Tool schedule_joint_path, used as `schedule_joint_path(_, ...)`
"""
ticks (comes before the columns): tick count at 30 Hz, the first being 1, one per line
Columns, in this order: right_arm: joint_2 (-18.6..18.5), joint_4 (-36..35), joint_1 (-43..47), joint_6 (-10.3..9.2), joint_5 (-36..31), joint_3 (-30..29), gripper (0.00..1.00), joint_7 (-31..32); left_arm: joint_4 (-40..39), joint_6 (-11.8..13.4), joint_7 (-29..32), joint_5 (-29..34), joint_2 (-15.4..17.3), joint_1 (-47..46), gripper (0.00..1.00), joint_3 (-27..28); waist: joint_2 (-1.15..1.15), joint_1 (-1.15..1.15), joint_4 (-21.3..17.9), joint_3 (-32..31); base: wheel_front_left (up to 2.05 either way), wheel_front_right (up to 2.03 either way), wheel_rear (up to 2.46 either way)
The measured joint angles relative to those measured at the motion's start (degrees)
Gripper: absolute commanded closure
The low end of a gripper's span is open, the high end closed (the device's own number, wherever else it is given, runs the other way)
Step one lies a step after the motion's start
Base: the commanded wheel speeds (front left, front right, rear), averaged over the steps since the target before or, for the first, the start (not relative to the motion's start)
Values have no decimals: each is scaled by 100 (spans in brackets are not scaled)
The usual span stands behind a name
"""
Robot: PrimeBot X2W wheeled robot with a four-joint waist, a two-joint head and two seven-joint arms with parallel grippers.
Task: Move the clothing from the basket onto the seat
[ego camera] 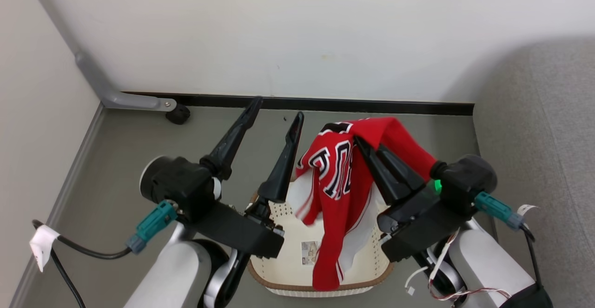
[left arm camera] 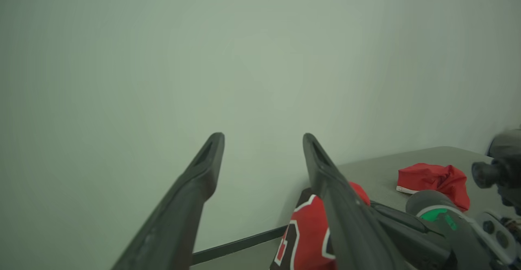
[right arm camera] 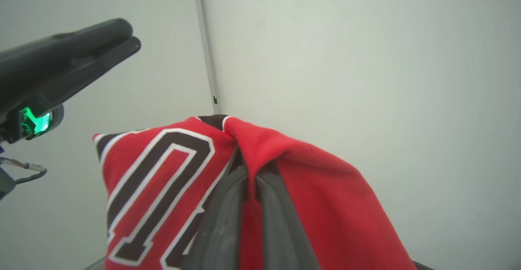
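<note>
A red jersey [ego camera: 334, 178] with black, white-edged numerals hangs from my right gripper [ego camera: 360, 143], which is shut on its upper fold above the basket [ego camera: 320, 289]. The right wrist view shows the jersey [right arm camera: 154, 172] draped over both sides of the closed right gripper [right arm camera: 249, 176]. My left gripper [ego camera: 276, 113] stands open and empty just left of the jersey. Its fingers [left arm camera: 211, 156] are spread wide toward the wall. A plain red garment with white trim [left arm camera: 431, 178] lies crumpled on the grey seat [left arm camera: 378, 168]. The seat [ego camera: 548, 136] lies to the right.
The cream basket sits on the grey floor between my forearms, with a label sticker [ego camera: 309, 252] on its bottom. A grey metal leg with a black caster [ego camera: 177, 113] stands at the back left by the wall. A black cable with a white tag [ego camera: 44, 245] hangs at lower left.
</note>
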Motion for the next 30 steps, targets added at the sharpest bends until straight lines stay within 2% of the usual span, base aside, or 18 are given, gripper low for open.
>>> schedule_joint_path(10, -142, -70, -33, -91, 8, -238, 100, -100, 207, -12, -146, 41, 32, 277, 0, -174, 0, 0, -302, -4, 0, 0, 0)
schedule_joint_path(15, -215, -129, -65, -101, 34, -338, 100, -140, 307, -107, -200, 79, 57, 426, 0, -296, 0, 0, -499, -17, 0, 0, 0)
schedule_joint_path(21, -304, -226, -110, -145, 35, -470, 100, -163, 411, -112, -300, 135, 59, 599, 0, -432, 0, 0, -791, -38, 0, 0, 0)
schedule_joint_path(30, -483, -359, -113, -199, 51, -668, 100, -168, 514, -259, -416, 185, 1, 778, 0, -746, 0, 0, -1302, -66, 0, 0, 0)
